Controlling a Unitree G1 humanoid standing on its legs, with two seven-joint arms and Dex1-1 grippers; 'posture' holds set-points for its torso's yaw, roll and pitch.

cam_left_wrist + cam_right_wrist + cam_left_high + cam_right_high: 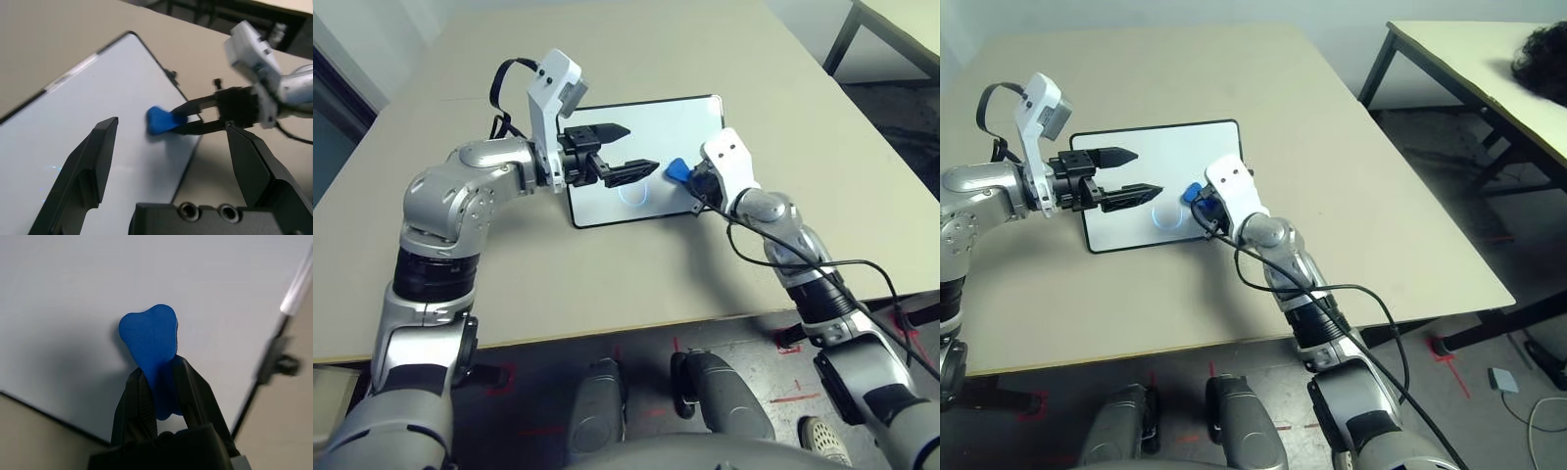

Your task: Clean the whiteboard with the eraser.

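A pale beige worktop [607, 284] fills most of the left eye view, its front edge running across the lower part of the frame above a dark grey floor [538, 421] marked with red tape; a pale wall rises at the upper left. One whiteboard [656, 127], black-framed, lies flat in the upper middle of the frame, carrying one faint blue U-shaped arc near its lower edge. There is one eraser [151, 338], blue and lobed at its end, over the board's right-hand part in the left eye view. Two tools are over the board: the right tool [157, 364] grips the eraser between its fingers, while the left tool [641, 152] stands open with nothing between its fingertips. A black cable [803, 257] runs along the right forearm, lying across it. One second table [1489, 73] stands at the upper right of the right eye view, with dark curly hair [1542, 64] at its far corner. One patterned shoe [824, 441] shows at the lower right of the left eye view.
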